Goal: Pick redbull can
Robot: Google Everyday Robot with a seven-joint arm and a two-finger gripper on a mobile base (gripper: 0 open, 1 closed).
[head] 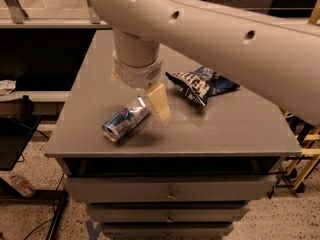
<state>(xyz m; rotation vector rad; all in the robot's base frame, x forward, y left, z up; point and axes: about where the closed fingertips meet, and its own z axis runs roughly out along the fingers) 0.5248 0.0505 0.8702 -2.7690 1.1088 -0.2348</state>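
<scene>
Above a smooth grey tabletop [225,129] with a dull satin sheen, the gripper [139,93] hangs just over the redbull can [125,120], its cream fingers [157,101] spread apart and looking like matt, slightly waxy plastic beneath the ribbed off-white wrist housing [136,69]. The can's aluminium skin is bright and glossy, silver with blue panels, while the snack bag [202,84] nearby is crinkled, shiny film. The arm [225,29] wears a smooth, matt, pale shell, the drawer fronts [170,189] look like grey painted metal, and the floor [40,219] is speckled stone.
</scene>
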